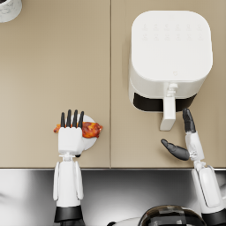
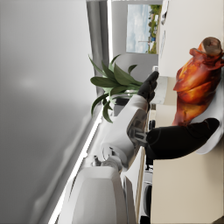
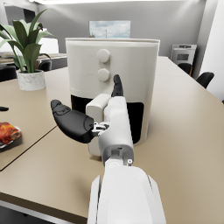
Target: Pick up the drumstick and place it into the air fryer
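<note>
A browned drumstick (image 1: 91, 129) lies on a small white plate (image 1: 90, 142) near the table's front edge. My left hand (image 1: 70, 133) hovers over the plate's left part, fingers straight and apart, holding nothing. In the left wrist view the drumstick (image 2: 196, 85) lies just past a dark finger (image 2: 179, 141) that reaches over the plate (image 2: 214, 120). The white air fryer (image 1: 170, 48) stands at the right, its handle (image 1: 168, 112) jutting from a dark front recess. My right hand (image 1: 187, 141) is spread beside that handle, empty. The right wrist view shows the hand (image 3: 94, 119) just short of the fryer (image 3: 131, 65).
A potted plant (image 3: 26, 48) stands left of the fryer; its white pot (image 1: 9, 9) shows at the far left corner. A seam (image 1: 110, 79) splits the tan tabletop. The table's front edge (image 1: 132, 167) runs just behind both wrists. Chairs (image 3: 203, 78) line the far side.
</note>
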Tool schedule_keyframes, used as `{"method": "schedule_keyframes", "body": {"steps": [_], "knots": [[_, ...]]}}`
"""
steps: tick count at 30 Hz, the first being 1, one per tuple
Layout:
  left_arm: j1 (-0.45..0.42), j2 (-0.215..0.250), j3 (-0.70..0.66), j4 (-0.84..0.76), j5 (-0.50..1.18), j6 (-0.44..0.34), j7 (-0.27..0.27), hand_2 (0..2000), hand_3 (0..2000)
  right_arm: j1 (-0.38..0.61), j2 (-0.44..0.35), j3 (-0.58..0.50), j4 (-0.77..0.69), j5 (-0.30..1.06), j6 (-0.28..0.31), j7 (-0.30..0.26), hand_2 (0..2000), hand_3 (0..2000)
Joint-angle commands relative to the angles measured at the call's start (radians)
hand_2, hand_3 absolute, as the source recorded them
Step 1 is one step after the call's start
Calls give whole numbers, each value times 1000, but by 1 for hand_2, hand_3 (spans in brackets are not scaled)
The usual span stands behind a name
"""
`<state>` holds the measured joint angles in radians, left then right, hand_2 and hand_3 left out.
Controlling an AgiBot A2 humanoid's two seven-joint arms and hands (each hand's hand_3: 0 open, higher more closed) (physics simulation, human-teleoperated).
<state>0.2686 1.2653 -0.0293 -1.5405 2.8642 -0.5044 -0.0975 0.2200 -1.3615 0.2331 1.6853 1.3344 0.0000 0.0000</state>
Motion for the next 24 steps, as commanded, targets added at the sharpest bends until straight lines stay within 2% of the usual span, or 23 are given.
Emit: {"method": "schedule_keyframes", "body": {"steps": [1, 4, 9, 10, 11, 13, 15, 18, 24], "knots": [[45, 7, 26, 105, 3, 49, -2, 0, 0, 14, -9, 5, -17, 0, 0, 0, 0, 0], [51, 9, 48, 134, 8, 134, -23, 0, 0, 19, -17, 10, -23, 0, 0, 0, 0, 0], [104, 12, 72, 274, 11, 164, -93, 0, 0, 24, -30, 8, -26, 0, 0, 0, 0, 0], [116, 10, 75, 303, 10, 173, -102, 1361, 327, 19, -29, 10, -15, 0, 0, 0, 0, 0], [133, 11, 75, 343, 9, 154, -109, 2000, 653, 17, -30, 9, -17, 0, 0, 0, 0, 0], [164, 13, 77, 410, 9, 227, -122, 2000, 1307, 11, -32, 11, -6, 0, 0, 0, 0, 0], [178, 9, 88, 417, 8, 261, -132, 2000, 1960, 8, -34, 12, -1, 0, 0, 0, 0, 0], [173, 3, 95, 309, 9, 314, -130, 2000, 2000, 0, -36, 30, -25, 0, 0, 0, 0, 0], [146, 6, 48, -30, 11, 312, -74, 2000, 2000, 44, -66, 35, -170, 0, -16, 0, 0, 0]]}}
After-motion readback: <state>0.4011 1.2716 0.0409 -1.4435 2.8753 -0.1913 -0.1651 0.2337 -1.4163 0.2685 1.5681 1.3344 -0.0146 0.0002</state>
